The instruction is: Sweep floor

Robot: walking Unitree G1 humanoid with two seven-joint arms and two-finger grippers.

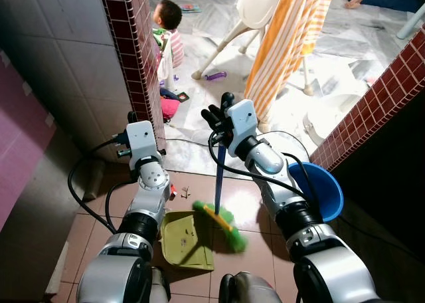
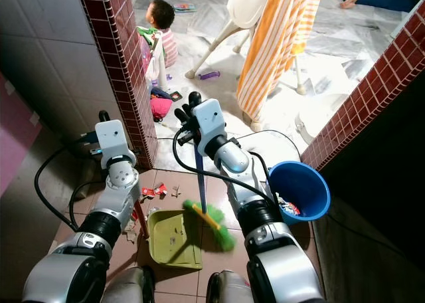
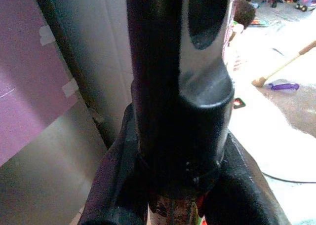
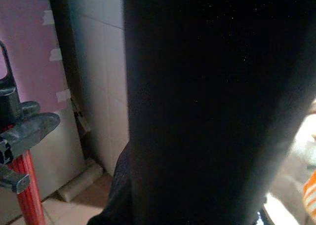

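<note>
My right gripper (image 1: 222,111) is shut on the blue handle (image 1: 219,173) of a broom. The broom's green bristles (image 1: 224,224) rest on the brown floor tiles at the lip of a green dustpan (image 1: 186,242). My left gripper (image 2: 103,119) stands close to the left red tiled pillar, shut on the dustpan's upright handle, whose red shaft (image 4: 29,195) shows in the right wrist view. The handle's dark top (image 3: 180,87) stands between the fingers in the left wrist view. Small bits of litter and a red wrapper (image 2: 158,191) lie just beyond the dustpan.
A blue bucket (image 1: 327,191) with some trash stands to the right against a tall red tiled pillar (image 1: 382,97). The other red tiled pillar (image 1: 136,50) rises on the left. Beyond are a seated child (image 1: 169,30), a white chair (image 1: 255,10), striped cloth (image 1: 285,44) and a floor cable.
</note>
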